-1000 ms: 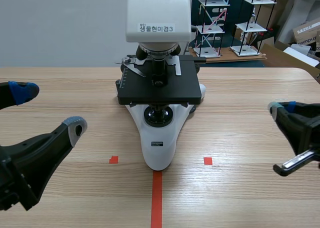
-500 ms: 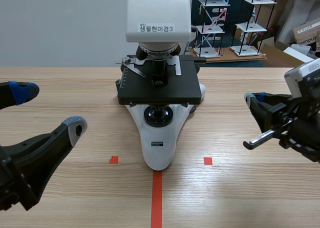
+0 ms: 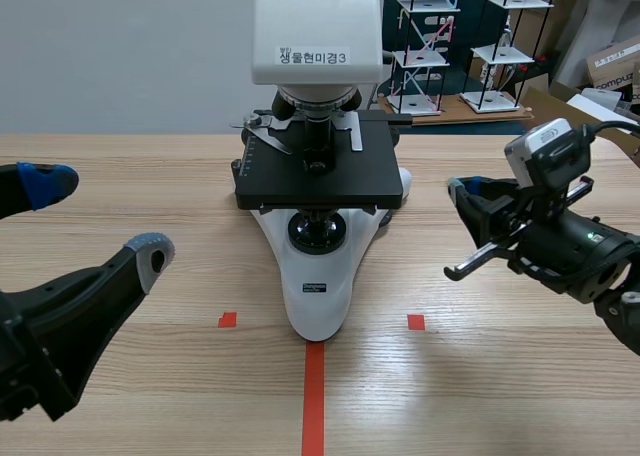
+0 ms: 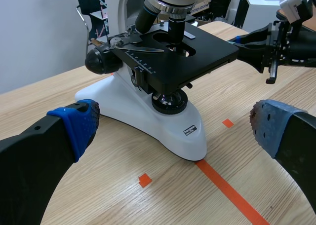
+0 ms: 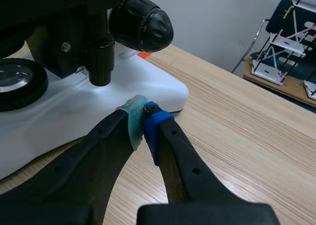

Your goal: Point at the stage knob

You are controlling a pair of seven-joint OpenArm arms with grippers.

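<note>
Aiming the clenched right gripper [image 5: 143,122] at 12 o'clock risks marking the focus knob [image 5: 142,23], as the stage knob [image 5: 100,64] hangs at 11 o'clock.

A light wooden worktop [image 3: 150,176] with a fine grain runs away ahead of the left hand [image 3: 100,216] to a straight far edge. Orange-red tape marks [image 3: 313,396] lie on it. Past that edge, well ahead of this hand, stands a plain pale grey wall [image 3: 120,56].

Well ahead of the right hand [image 5: 143,117] and off to its right side, a lower wooden board [image 3: 450,111] carries small tower frames [image 3: 425,46]. They are built of black rods and white plates and laced with pink and blue strings. Farther out on that side sit cardboard boxes [image 3: 615,61] and a white stand [image 3: 600,16]. Soft, even light falls on the wood.
</note>
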